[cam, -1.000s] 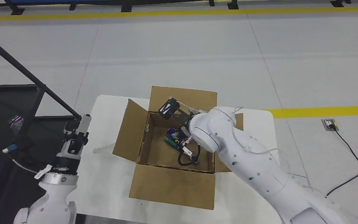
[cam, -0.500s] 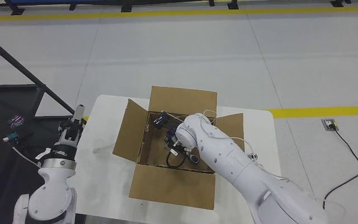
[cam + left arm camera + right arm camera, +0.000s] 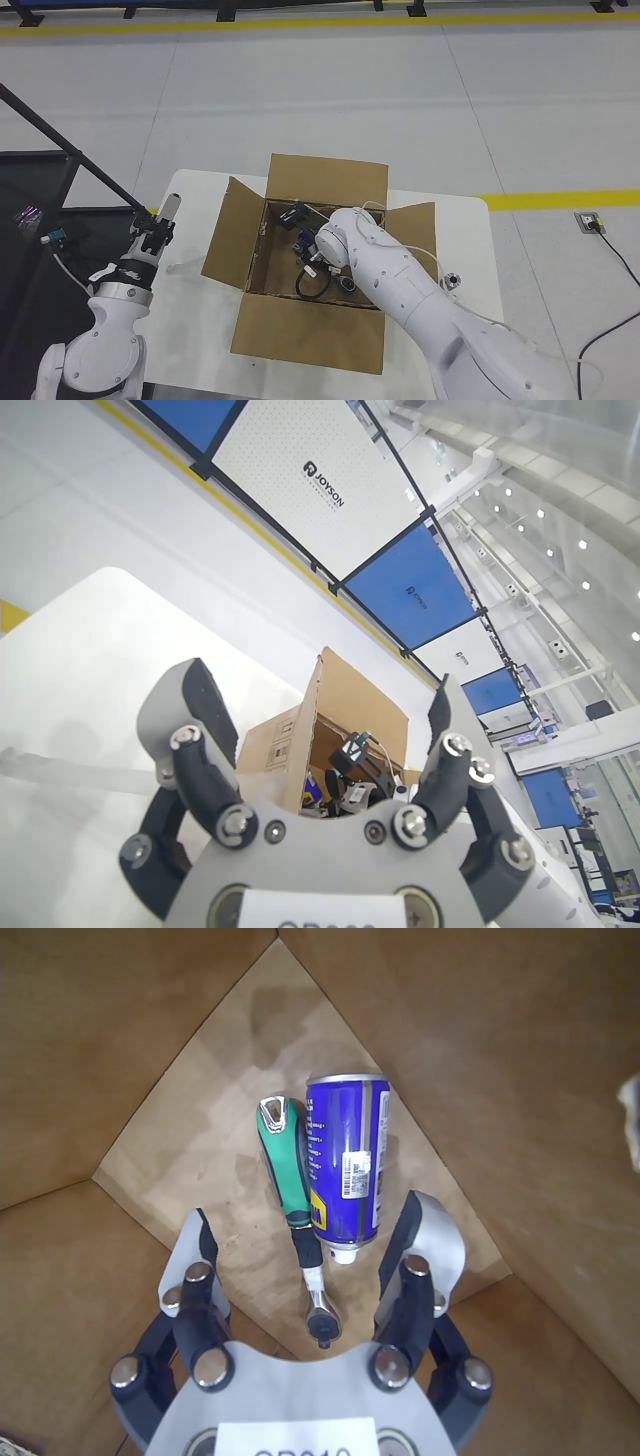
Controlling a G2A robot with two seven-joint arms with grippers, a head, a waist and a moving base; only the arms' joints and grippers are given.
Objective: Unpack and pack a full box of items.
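Right wrist view: one cardboard box point(image 3: 150, 1028) holds, on its floor, one blue spray can point(image 3: 350, 1163) lying against one green-handled ratchet wrench point(image 3: 285, 1163). The can carries a white barcode sticker and lines of small print. The right gripper point(image 3: 307, 1223) hangs inside the box above the pair, fingers spread with nothing between them, while the left gripper point(image 3: 322, 692), by the white table's point(image 3: 100, 640) edge apart from the box, is likewise spread and empty.
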